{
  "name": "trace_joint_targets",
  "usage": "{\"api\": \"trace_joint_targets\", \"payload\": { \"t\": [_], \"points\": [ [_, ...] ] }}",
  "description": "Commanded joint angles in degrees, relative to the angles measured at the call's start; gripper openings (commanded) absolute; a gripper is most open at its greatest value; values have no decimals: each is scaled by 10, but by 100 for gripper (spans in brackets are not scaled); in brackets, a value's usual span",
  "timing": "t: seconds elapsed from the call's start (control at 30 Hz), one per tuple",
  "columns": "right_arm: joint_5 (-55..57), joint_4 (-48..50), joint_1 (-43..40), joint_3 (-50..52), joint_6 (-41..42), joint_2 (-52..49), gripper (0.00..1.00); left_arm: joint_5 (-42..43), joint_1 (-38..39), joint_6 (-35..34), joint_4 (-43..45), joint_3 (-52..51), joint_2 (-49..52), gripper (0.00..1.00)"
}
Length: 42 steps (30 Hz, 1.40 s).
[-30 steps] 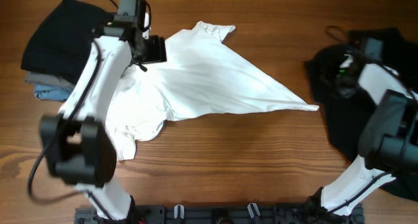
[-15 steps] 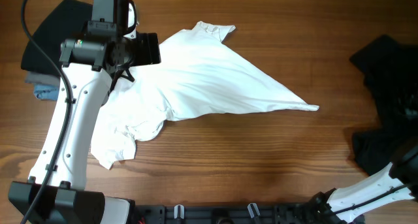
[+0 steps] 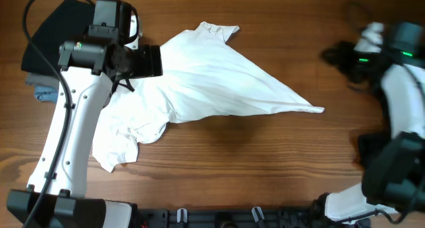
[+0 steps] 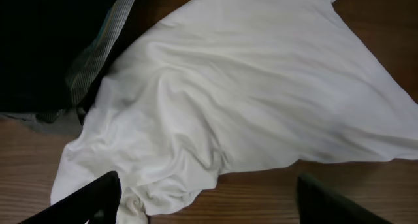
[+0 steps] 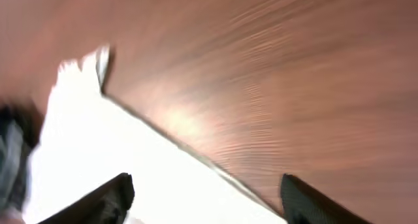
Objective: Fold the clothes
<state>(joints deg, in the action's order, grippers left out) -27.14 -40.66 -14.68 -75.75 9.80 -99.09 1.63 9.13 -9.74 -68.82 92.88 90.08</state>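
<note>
While the shirt (image 3: 219, 82) lay crumpled on the tabletop (image 3: 252, 161), one corner drawn to a point toward the right, I had the left tool (image 3: 145, 60) above its far-left part, spread wide and empty. The right tool (image 5: 206, 179), far right and apart from the shirt, was likewise released, gripping nothing. A dark pile (image 3: 46, 38) sat far left, just beside the shirt.

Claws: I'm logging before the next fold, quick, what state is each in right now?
Left claw: open, empty, over the shirt.
Right claw: open, empty.
</note>
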Motion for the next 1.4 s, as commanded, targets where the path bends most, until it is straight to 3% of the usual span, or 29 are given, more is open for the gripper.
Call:
{"api": "trace_joint_targets", "payload": {
  "t": [0.0, 0.2, 0.33, 0.6, 0.7, 0.8, 0.97, 1.17, 1.37],
  "points": [
    [163, 25, 95, 2, -38, -47, 80, 9, 2, 5, -15, 9, -17, 84],
    [215, 56, 158, 2, -95, -139, 78, 9, 2, 34, -42, 9, -34, 81],
    [99, 28, 160, 3, -160, -186, 69, 9, 1, 36, -36, 9, -56, 84],
    [56, -17, 180, 3, -188, -188, 57, 9, 2, 35, -28, 9, -58, 84],
    [56, -26, 188, 3, -187, -188, 44, 9, 2, 35, -28, 9, -58, 83],
    [57, -27, 191, 3, -177, -188, 4, 9, 2, 35, -29, 9, -58, 83],
    [80, -36, 172, -31, -143, -147, 4, 9, 2, 35, -30, 9, -59, 82],
    [29, -68, 167, -132, -174, -18, 4, 9, 2, 35, -26, 9, -59, 83],
    [1, -65, 170, -159, -138, 100, 4, 9, 1, 35, -25, 9, -59, 83]
  ]
}}
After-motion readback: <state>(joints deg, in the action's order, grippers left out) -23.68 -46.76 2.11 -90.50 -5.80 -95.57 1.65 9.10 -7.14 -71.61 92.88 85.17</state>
